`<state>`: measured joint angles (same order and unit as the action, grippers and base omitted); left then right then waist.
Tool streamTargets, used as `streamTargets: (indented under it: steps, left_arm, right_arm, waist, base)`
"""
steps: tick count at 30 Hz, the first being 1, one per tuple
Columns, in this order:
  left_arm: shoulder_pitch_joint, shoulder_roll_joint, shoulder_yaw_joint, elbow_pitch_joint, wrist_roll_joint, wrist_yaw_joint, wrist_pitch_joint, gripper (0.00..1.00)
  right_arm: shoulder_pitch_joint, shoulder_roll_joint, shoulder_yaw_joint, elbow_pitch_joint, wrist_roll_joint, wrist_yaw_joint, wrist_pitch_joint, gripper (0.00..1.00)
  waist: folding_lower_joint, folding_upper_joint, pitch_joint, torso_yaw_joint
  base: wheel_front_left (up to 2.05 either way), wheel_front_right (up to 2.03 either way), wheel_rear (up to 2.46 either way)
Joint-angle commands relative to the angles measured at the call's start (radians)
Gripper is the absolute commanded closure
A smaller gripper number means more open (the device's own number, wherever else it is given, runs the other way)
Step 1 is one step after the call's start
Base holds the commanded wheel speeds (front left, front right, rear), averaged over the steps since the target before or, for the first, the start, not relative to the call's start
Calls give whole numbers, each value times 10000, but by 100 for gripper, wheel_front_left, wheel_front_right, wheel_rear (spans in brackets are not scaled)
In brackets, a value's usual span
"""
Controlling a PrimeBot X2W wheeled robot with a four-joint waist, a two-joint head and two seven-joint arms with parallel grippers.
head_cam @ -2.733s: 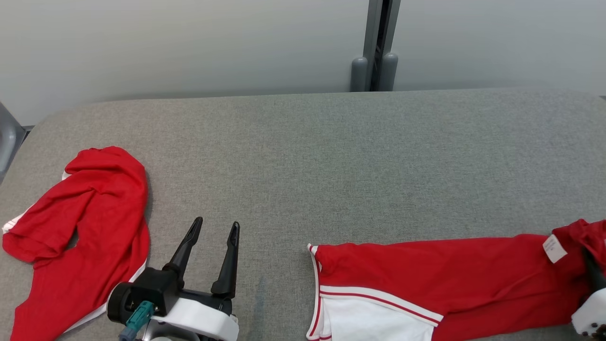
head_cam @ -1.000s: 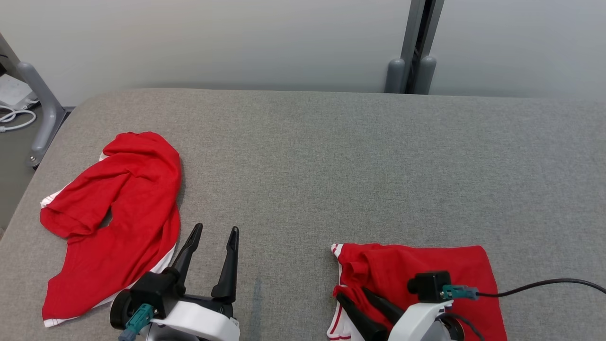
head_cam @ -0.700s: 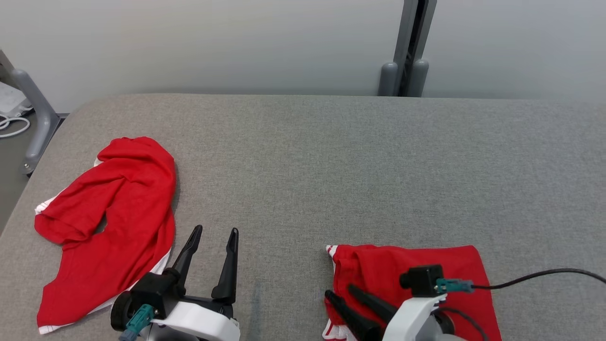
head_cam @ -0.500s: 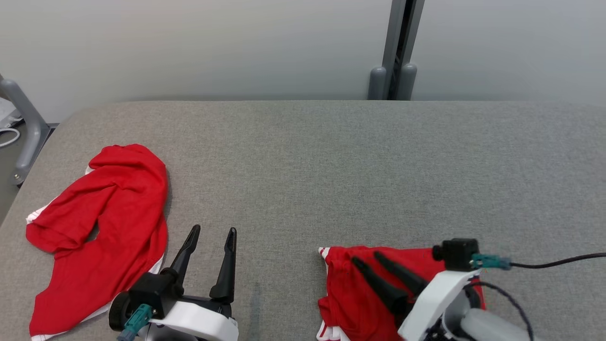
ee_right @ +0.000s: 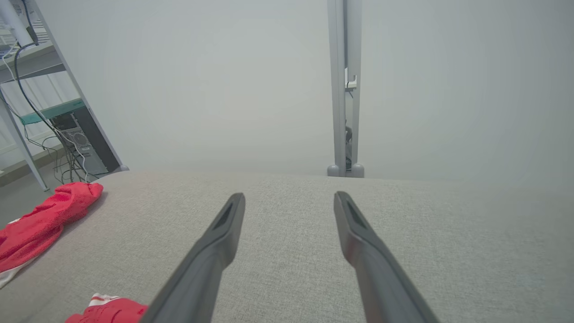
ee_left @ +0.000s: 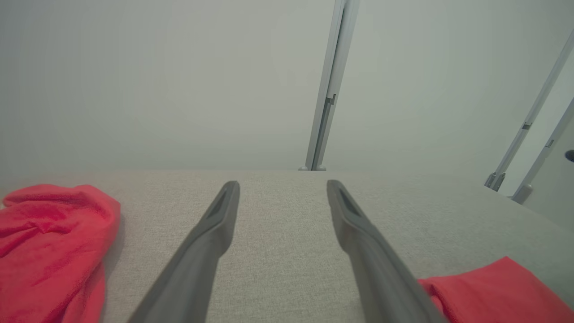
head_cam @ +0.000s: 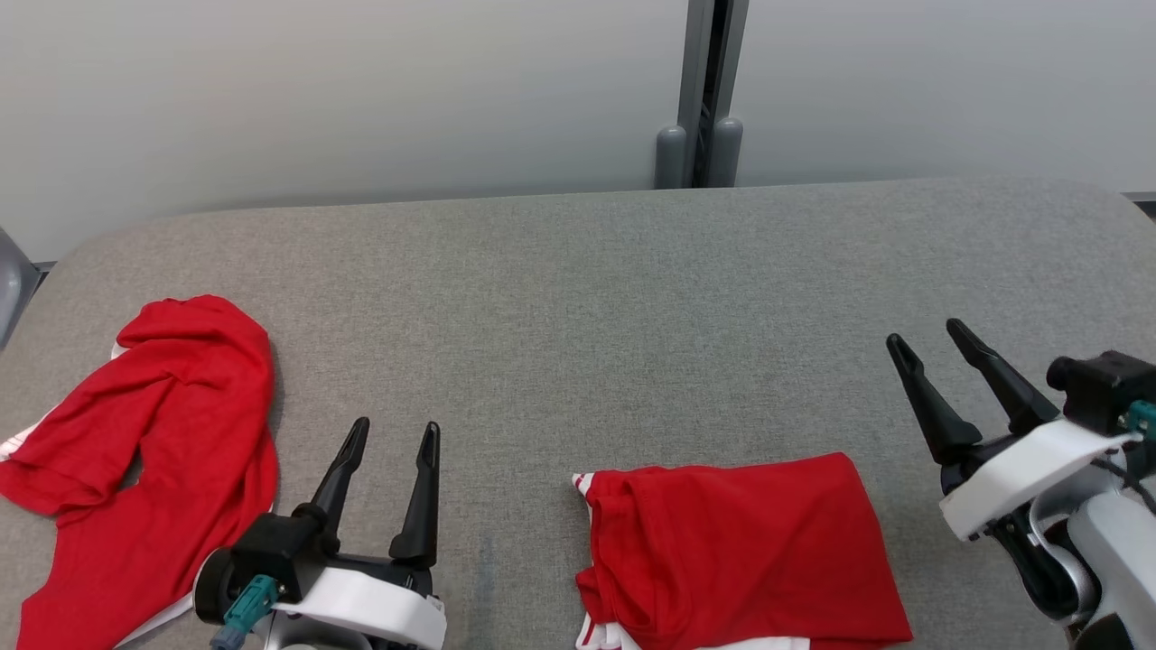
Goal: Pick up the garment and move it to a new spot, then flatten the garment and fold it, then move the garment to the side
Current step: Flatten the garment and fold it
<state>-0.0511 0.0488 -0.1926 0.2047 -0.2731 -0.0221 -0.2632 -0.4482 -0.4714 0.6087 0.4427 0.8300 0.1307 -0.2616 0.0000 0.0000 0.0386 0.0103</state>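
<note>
On the grey table, a crumpled red garment lies far left. Beside it my left gripper hovers, fingers spread, empty. The folded red garment lies centre-right at the near edge. My right gripper hangs right of it, spread, holding nothing.

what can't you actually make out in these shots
folded garment: head view, bottom edge cuts off its near side.
crumpled garment: head view, left and bottom edges crop it; its own folds hide its shape.
right gripper: head view, its arm runs off the right edge.
shelf clutter: right wrist view, too small and blurred to identify.
</note>
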Motion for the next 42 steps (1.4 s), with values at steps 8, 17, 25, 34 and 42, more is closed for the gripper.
streamTargets:
  steps: [8,17,25,34,42]
  left_arm:
    - [-197,41,56,-171,84,-38,-9,0]
    - [-131,39,28,-259,150,-21,-7,0]
    - [-176,39,-9,-294,151,-14,-9,0]
    - [-371,41,-148,-232,84,-64,-9,0]
    - [-613,39,-249,-194,45,-99,-9,0]
  right_arm:
    - [2159,1348,-3100,-1192,-4411,0,-53,0]
    - [3180,2427,-4330,-1708,-6052,-1,-55,0]
    - [3255,2611,-4614,-1754,-6379,-1,-56,100]
    - [3176,3153,-3298,-1428,-6348,-1,-56,100]
    - [2801,3608,-2120,94,-6096,-1,-56,100]
  waist:
    - [0,0,123,-78]
    - [0,0,144,-63]
    - [0,0,209,21]
    - [0,0,557,370]
    - [0,0,870,902]
  base:
    - [0,0,0]
    - [0,0,0]
    - [0,0,0]
    - [0,0,0]
    - [0,0,0]
